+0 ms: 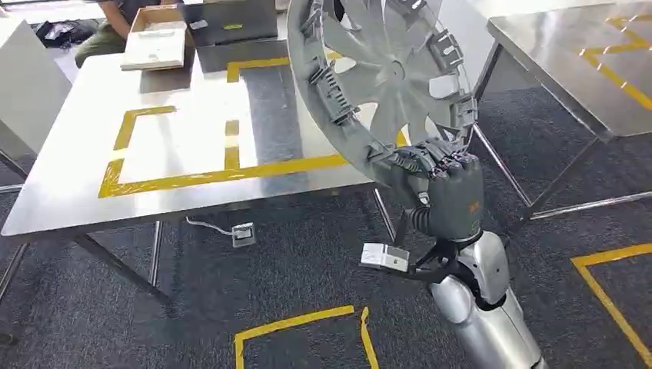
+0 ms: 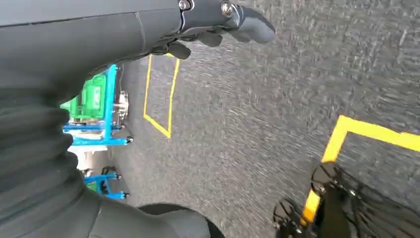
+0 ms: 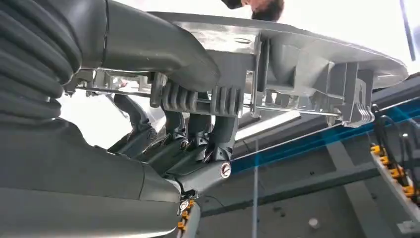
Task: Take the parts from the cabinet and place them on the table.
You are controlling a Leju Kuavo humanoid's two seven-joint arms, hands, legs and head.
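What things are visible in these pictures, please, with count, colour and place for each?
round grey plastic wheel cover: one, grey, raised upright over the near table's right edge, held at its lower rim.
steel tables with yellow tape: two, silver; one ahead, one at far right.
flat cardboard box: one, tan, far side of the near table.
yellow floor tape: several outlines on dark carpet.
blue frame cart: one, blue with green parts, on the floor.
person: one, seated beyond the table.
right hand: grey, fingers gripping the cover's rim.
left hand: dark, hanging over the carpet, holding nothing.
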